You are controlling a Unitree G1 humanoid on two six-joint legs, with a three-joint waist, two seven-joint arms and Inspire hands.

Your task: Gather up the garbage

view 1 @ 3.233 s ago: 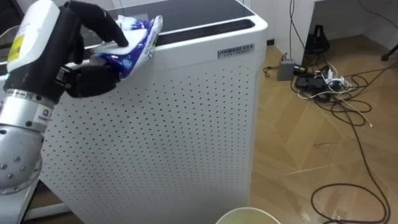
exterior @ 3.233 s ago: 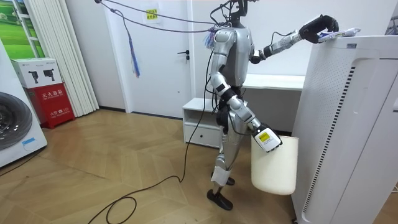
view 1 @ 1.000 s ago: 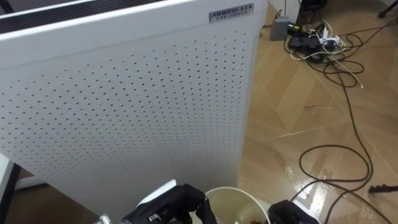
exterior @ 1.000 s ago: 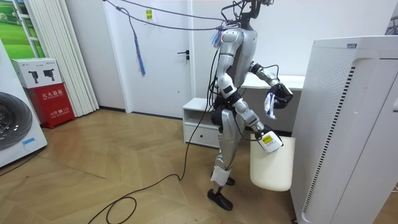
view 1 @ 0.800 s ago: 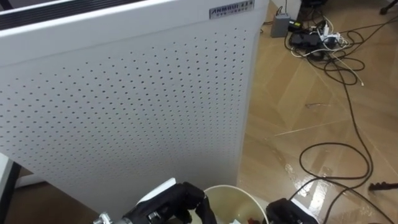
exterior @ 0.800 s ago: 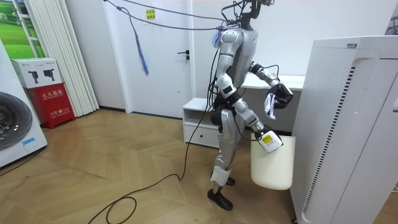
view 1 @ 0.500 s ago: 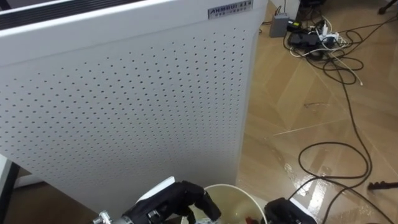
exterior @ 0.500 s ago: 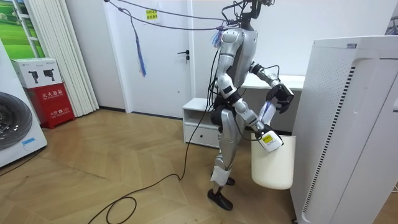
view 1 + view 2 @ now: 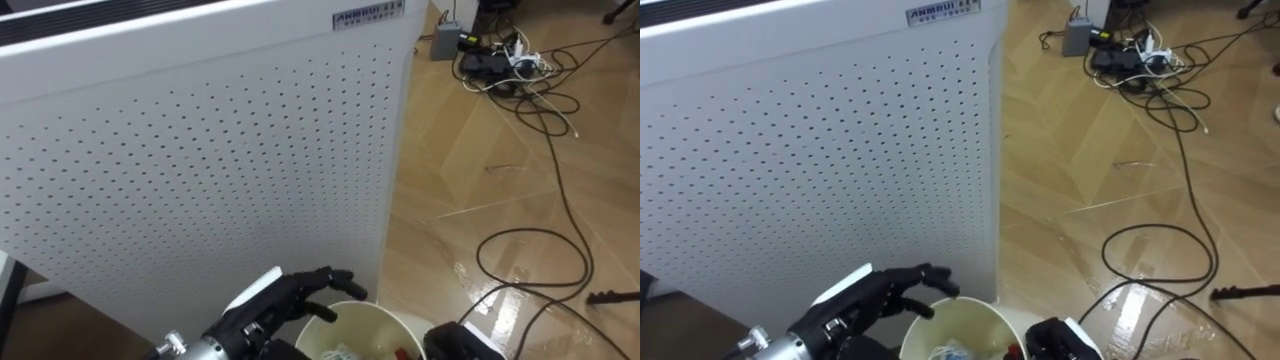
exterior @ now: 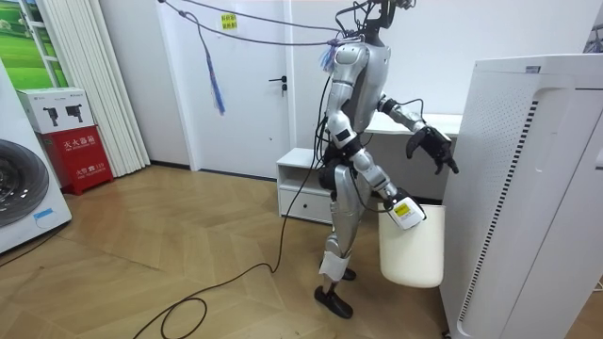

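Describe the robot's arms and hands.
Left hand: black, slim fingers, white tag on its back, silver metal wrist. Right hand: black too, with a white patch. The room view shows a white forearm cover bearing a yellow label.

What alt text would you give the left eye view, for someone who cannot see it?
The robot's black left hand hovers open over a round cream plastic bin holding litter, before a tall white perforated cabinet. Its right hand is at the bin's right; black cables cross the wooden floor.

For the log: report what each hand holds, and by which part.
Left hand is open over the bin, holding nothing. Right hand seems to carry the bin at its rim; the grip is hidden.
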